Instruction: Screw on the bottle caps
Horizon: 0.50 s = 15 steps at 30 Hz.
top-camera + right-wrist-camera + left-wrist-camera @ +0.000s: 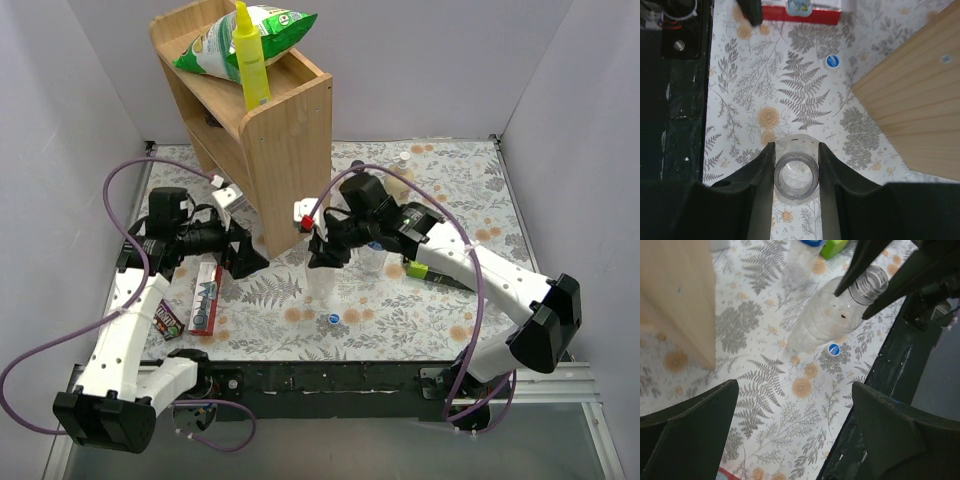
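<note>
A plain clear bottle (325, 285) stands upright on the floral table, its threaded neck (796, 175) uncapped. My right gripper (796, 150) is shut on that neck from above, one finger on each side (852, 265). A small blue cap (333, 318) lies on the table just in front of the bottle (832, 61) (833, 349). A second clear bottle (802, 260) with blue at its top stands just behind. A cream-coloured bottle with a whitish cap (403, 157) stands toward the far edge. My left gripper (245, 258) hangs open and empty (795, 386) left of the bottle.
A wooden shelf (270, 130) stands at the back left, holding a green chip bag (250, 35) and a yellow bottle (250, 65). A red and white toothpaste box (205, 295) lies near the left arm. A green item (417, 268) sits by the right arm. The black front edge (320, 380) is close.
</note>
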{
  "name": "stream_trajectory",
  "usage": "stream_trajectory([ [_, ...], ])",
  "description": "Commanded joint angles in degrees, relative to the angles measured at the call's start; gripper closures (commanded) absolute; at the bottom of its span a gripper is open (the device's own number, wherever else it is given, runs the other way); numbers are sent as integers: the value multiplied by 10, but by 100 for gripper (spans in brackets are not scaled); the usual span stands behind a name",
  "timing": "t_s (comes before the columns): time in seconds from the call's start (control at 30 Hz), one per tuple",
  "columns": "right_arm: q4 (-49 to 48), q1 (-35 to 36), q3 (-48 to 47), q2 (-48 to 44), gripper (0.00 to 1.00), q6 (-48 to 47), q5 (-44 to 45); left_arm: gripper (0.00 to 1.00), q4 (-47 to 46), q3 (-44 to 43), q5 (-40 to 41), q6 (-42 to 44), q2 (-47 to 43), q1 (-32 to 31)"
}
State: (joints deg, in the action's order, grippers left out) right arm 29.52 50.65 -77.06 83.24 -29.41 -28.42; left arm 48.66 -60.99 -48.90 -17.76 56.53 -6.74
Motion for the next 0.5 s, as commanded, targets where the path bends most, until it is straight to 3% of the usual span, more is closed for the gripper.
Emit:
stream_trajectory([
  [0.0, 81, -36, -140, -40, 99, 41, -50, 2, 15, -90, -34, 28, 26, -70],
  [0.17, 136, -100, -200, -54, 99, 3, -191, 2, 32, -122, -74, 71, 55, -100],
  [0.3, 94, -113, -189, -64, 99, 110, -62, 2, -3, -105, -57, 100, 61, -107],
  [0.33, 58, -119, -183, -69, 99, 170, -43, 2, -39, -86, -45, 82, 52, -107],
  [0.43, 23, -125, -183, -75, 99, 230, 41, 2, -278, 12, 26, -19, -23, -113],
  [0.47, 22, -125, -191, -70, 99, 250, 53, 2, -306, 31, 38, -32, -33, -127],
])
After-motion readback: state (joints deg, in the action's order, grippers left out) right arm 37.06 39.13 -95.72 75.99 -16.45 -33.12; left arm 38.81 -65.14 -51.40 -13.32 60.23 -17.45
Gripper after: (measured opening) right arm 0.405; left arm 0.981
